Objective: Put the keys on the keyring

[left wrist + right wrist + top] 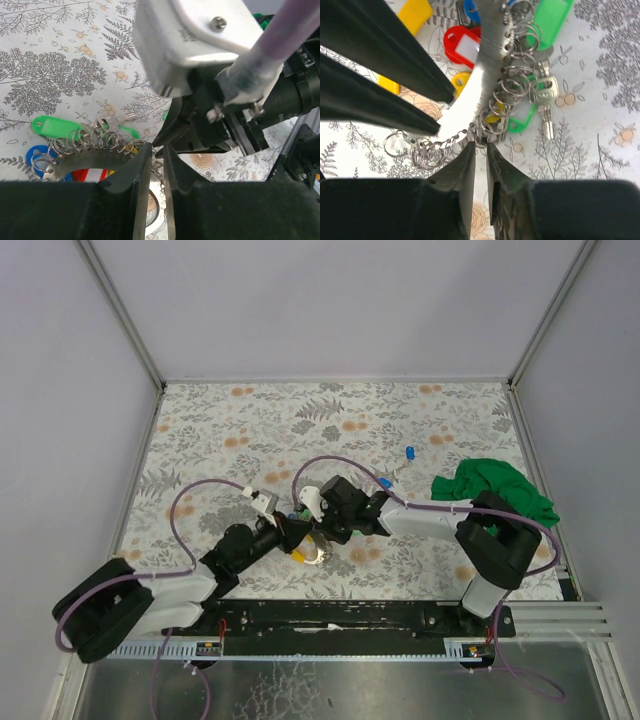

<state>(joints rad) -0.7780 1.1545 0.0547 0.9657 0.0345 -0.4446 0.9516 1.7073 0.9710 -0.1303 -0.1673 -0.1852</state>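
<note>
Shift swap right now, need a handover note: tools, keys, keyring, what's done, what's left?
Left tool: shut on the keyring rim.
Right tool: almost shut at the ring's lower end, among small split rings; grip unclear.
Done: many keys with green, red and yellow tags hang on the keyring.
Left: two blue-tagged keys lie loose on the table beyond the arms, not yet threaded.

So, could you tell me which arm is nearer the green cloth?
Right. The right arm has its elbow just beside the cloth; the left arm lies far off on the other side.
</note>
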